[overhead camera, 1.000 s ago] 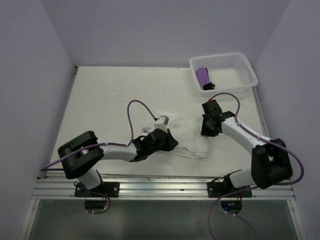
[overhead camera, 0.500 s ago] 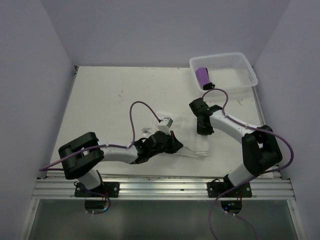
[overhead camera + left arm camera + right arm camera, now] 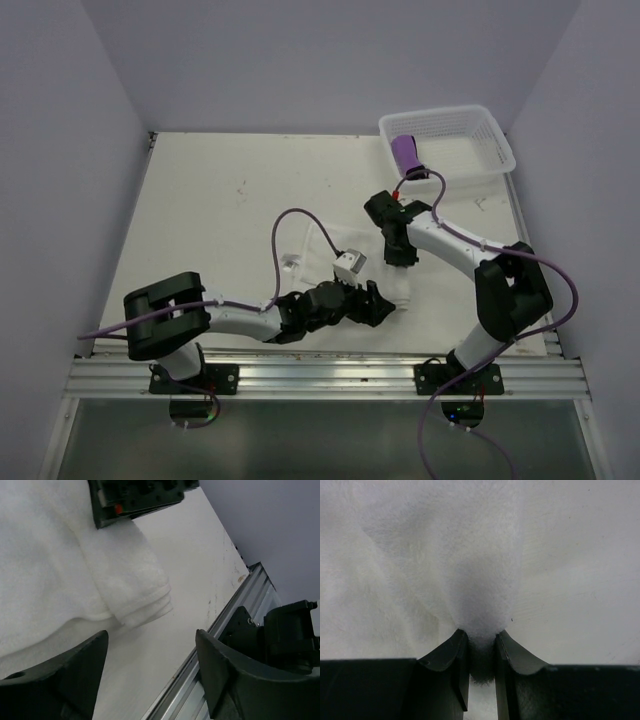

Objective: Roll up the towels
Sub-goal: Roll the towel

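Just now the left hand (image 3: 150,650) has sprung open, releasing the large plain white towel (image 3: 60,570), which lies mid-worktop (image 3: 220,200) and looks not yet rolled. The right hand (image 3: 480,647) pinches a fold of it. The small purple towel (image 3: 405,153) sits rolled in the white perforated plastic basket (image 3: 480,125) at 1 o'clock.

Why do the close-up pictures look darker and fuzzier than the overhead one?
Top view: even light, sharp. Left wrist view: left fingers sit too near, dark and blurred; the white towel is sharper. Right wrist view: right fingers shade the pinched fold grey.
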Action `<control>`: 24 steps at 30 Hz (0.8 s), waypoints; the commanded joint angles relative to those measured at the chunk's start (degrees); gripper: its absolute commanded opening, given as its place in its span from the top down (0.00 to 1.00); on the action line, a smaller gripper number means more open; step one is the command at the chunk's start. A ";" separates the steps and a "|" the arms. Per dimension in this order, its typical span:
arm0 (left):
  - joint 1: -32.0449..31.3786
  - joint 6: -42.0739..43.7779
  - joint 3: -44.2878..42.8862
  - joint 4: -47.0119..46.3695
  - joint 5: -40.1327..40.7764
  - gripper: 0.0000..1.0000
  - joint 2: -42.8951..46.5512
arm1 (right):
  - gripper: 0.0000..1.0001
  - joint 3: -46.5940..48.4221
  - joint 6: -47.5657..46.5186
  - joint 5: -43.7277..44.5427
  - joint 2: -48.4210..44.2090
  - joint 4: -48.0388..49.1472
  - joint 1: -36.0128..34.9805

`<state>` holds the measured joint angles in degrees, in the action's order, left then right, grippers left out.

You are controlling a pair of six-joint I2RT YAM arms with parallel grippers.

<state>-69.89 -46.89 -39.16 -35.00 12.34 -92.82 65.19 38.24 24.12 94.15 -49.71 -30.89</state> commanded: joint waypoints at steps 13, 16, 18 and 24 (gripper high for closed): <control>-8.68 23.07 -9.97 -4.37 12.53 0.06 -8.86 | 1.00 1.52 2.63 -1.71 -0.02 -1.53 -1.19; -9.74 24.83 -12.60 -2.44 15.07 0.03 -10.80 | 1.00 1.26 2.45 -2.15 0.16 -1.26 -1.10; -9.92 26.23 -15.14 0.10 16.66 0.02 -11.77 | 1.00 1.08 2.37 -2.41 0.07 -1.09 -1.18; -10.09 26.68 -22.54 9.07 22.72 0.02 -16.78 | 1.00 0.73 2.10 -2.76 -0.02 -0.82 -1.19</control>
<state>-79.70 -22.70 -57.49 -30.44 29.08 -107.83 65.67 39.70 22.31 94.26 -50.65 -31.62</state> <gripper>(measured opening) 0.980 0.239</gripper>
